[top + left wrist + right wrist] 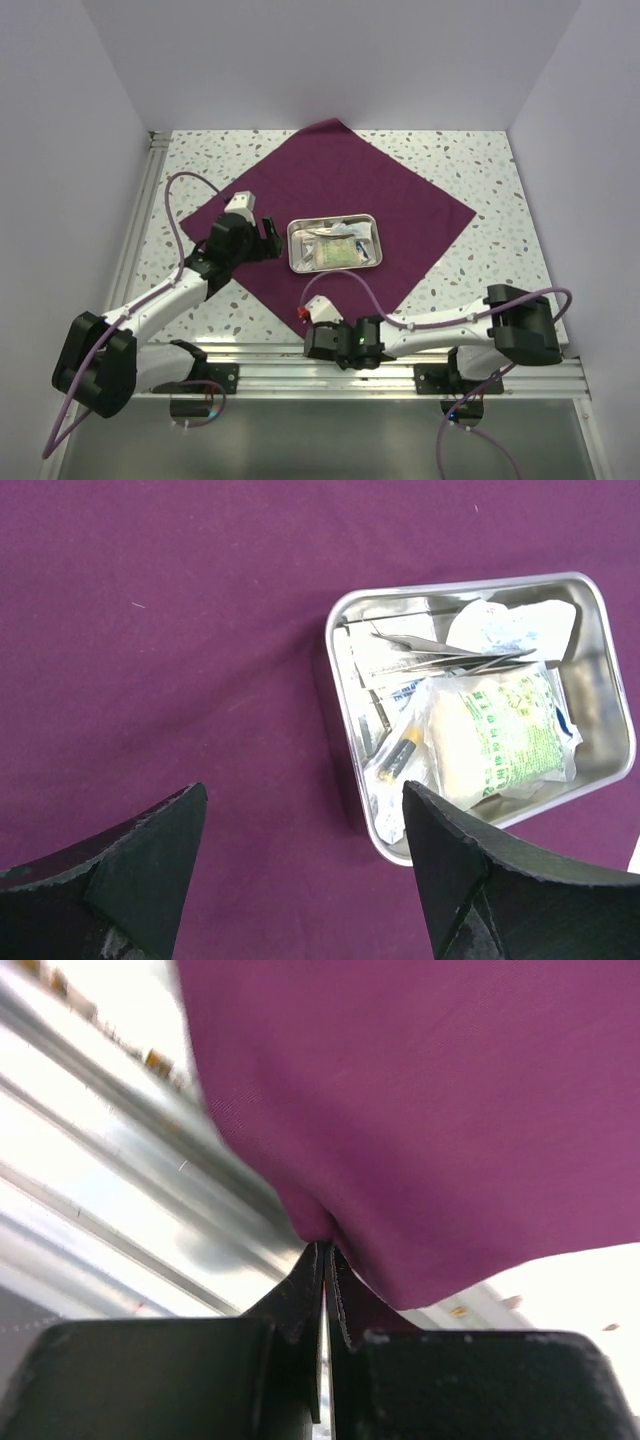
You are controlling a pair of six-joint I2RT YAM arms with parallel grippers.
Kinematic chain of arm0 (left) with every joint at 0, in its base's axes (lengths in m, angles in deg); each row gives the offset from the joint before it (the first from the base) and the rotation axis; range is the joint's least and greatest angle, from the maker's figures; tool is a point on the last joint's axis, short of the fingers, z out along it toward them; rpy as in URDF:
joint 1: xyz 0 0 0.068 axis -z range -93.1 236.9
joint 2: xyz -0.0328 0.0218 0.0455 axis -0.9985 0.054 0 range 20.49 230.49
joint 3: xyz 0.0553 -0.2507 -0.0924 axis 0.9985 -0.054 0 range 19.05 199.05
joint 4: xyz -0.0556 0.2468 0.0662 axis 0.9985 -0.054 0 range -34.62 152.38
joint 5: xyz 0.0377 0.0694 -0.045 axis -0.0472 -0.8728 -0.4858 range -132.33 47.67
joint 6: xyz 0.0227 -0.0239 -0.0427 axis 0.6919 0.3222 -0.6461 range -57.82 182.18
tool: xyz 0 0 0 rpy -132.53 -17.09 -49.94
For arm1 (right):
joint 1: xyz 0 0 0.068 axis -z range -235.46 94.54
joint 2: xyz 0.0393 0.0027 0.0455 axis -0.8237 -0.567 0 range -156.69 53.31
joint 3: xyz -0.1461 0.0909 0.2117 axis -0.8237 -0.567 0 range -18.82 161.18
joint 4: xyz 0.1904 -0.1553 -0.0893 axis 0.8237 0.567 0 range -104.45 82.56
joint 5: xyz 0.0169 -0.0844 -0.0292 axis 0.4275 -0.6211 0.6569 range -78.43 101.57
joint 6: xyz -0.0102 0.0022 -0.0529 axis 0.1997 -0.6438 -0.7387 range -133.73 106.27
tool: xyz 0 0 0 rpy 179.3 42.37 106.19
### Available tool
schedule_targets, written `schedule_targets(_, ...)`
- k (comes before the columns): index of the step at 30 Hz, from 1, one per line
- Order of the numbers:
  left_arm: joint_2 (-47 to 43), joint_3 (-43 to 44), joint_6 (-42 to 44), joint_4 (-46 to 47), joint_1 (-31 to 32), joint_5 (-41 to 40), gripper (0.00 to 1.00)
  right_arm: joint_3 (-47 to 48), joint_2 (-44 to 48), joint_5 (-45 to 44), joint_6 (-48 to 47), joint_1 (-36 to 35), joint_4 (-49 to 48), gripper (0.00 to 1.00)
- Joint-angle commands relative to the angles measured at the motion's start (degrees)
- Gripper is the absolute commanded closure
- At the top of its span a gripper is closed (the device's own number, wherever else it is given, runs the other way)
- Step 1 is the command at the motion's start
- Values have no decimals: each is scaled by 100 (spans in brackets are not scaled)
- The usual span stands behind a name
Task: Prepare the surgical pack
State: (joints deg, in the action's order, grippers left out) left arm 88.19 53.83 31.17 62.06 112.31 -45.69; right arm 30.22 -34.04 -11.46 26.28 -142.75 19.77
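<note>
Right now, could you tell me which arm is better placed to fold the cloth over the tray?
Right: the right hand pinches the cloth's near corner, while the left hand hangs open beside the tray.

the left arm and the right arm have white tubes between black joint housings, each with a thin lilac cable looping alongside. the left gripper has matte black, wedge-shaped fingers.

The maroon cloth lies spread open as a diamond, the steel tray standing uncovered near its middle.
</note>
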Motion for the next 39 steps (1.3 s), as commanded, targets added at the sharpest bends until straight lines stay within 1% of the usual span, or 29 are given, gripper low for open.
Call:
schedule_targets(1, -73, 125, 244, 93, 96, 177, 17, 18, 639, -53, -581, 501, -134, 100)
schedule_targets(4, -82, 99, 358, 242, 140, 300, 17, 123, 939, 254, -1055, 1019, -371, 100)
schedule_targets(6, -90, -6, 402, 487, 166, 581, 17, 263, 1027, 604, -1397, 1440, -573, 100)
schedule_targets(8, -56, -112, 402, 734, 184, 896, 17, 378, 1036, 860, -1601, 1705, -670, 100)
schedule_targets(9, -29, -173, 393, 1074, 201, 1046, 17, 509, 1001, 957, -1810, 1976, -723, 100)
schedule_targets(10, 67, -304, 376, 1269, 201, 1221, 17, 597, 957, 1045, -1917, 2092, -758, 100)
schedule_targets(11, 129, -358, 315, 1471, 210, 1632, 17, 703, 791, 1089, -2040, 2206, -750, 100)
schedule_targets(12, 199, -472, 288, 1952, 210, 1906, 19, 930, 694, 1151, -2250, 2451, -706, 100)
schedule_targets(14, 383, -613, 130, 2516, 210, 2599, 20, 1134, 483, 1370, -2436, 2681, -680, 100)
schedule_targets(15, 428, -735, 78, 2937, 210, 2768, 21, 1274, 430, 1484, -2567, 2917, -723, 100)
schedule_targets(18, 568, -894, -2, 3361, 219, 3077, 22, 1485, 315, 1818, -2743, 3348, -776, 100)
schedule_targets(20, 569, -973, 50, 3512, 219, 3226, 22, 1547, 280, 2116, -2797, 3533, -828, 100)
schedule_targets(21, 595, -1026, 59, 3608, 219, 3271, 22, 1591, 271, 2196, -2840, 3726, -890, 100)
schedule_targets(26, 805, -1018, 33, 3959, 219, 3692, 22, 1811, 122, 2513, -2937, 4122, -917, 100)
schedule_targets(30, 1235, -869, -11, 4013, 263, 3825, 23, 1925, 8, 2777, -2990, 4228, -969, 100)
schedule_targets(33, 1429, -693, 6, 3917, 333, 3746, 23, 1987, -27, 2856, -3025, 4264, -970, 100)
schedule_targets(34, 1456, -632, 59, 3847, 351, 3667, 25, 2004, -36, 2891, -3025, 4264, -970, 100)
schedule_targets(37, 1570, -456, 138, 3671, 386, 3597, 38, 2075, -63, 2970, -3078, 4316, -943, 100)
schedule_targets(38, 1614, -403, 138, 3653, 395, 3605, 48, 2101, -80, 2997, -3087, 4325, -926, 100)
schedule_targets(39, 1632, -376, 138, 3653, 403, 3605, 53, 2127, -80, 3014, -3104, 4343, -917, 100)
